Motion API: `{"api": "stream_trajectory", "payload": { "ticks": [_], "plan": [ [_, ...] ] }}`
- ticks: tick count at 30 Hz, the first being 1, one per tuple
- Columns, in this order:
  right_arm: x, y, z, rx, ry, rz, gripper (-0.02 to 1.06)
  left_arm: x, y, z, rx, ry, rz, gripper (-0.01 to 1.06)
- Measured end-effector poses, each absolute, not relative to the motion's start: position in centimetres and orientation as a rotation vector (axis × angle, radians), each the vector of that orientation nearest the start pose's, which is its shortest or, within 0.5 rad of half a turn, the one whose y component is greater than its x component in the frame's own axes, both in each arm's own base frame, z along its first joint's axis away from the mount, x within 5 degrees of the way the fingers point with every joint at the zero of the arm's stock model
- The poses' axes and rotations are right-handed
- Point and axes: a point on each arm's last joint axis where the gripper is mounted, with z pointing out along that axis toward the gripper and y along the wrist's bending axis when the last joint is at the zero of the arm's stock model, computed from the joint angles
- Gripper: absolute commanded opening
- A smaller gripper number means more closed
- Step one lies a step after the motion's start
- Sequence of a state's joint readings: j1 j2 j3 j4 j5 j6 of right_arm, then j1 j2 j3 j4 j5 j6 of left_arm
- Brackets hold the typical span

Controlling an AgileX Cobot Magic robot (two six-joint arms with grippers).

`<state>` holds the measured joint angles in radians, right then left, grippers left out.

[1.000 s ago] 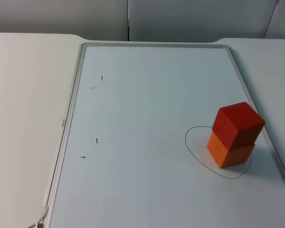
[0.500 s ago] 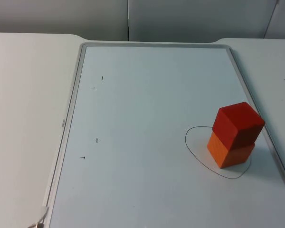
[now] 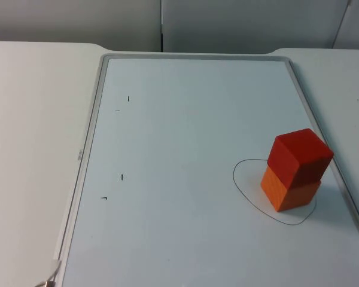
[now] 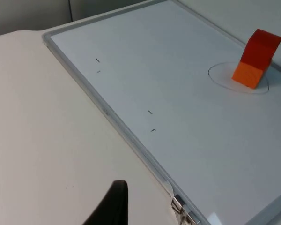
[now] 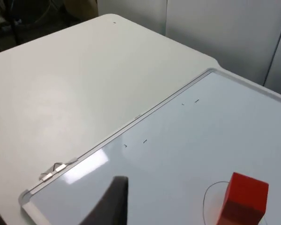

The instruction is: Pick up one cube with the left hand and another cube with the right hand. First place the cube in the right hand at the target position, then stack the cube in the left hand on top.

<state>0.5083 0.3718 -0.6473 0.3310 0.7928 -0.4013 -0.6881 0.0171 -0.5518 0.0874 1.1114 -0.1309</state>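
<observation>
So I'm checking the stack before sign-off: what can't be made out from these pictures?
- The orange cube: in the right wrist view the red cube and the picture's edge hide it.
- Both cubes' far faces and how squarely they meet: hidden in the top view.
- Left gripper: one fingertip at the edge, state unreadable.
- Right gripper: likewise, one fingertip.

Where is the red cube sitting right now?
In the top view the red cube sits stacked on the orange cube, inside the hand-drawn oval outline near the right edge of the whiteboard.
</observation>
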Motion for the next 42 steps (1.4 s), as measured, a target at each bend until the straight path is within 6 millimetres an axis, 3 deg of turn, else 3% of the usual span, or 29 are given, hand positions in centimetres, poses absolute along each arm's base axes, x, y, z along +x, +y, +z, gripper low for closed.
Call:
{"api": "stream_trajectory", "payload": {
  "ticks": [8, 16, 27, 35, 42],
  "plan": [
    [2.0, 3.7, 31.7, -0.791, 1.816, 0.485, 1.04, -0.2, 0.8, 28.0, 0.627, 2.001, -0.396, 1.05],
    [0.1, 2.9, 31.1, -0.819, 1.811, 0.496, 1.04, -0.4, 0.5, 28.1, 0.689, 1.979, -0.408, 1.05],
    [-1.2, 2.2, 30.3, -0.856, 1.860, 0.497, 1.04, -0.4, 0.5, 28.1, 0.690, 1.977, -0.408, 1.05],
    [-2.5, 1.1, 29.7, -0.786, 1.858, 0.473, 1.04, -0.4, 0.5, 28.1, 0.689, 1.975, -0.408, 1.05],
    [-2.2, 1.0, 28.6, -0.787, 1.926, 0.453, 1.04, -0.4, 0.5, 28.1, 0.694, 1.973, -0.408, 1.05]
  ]
}}
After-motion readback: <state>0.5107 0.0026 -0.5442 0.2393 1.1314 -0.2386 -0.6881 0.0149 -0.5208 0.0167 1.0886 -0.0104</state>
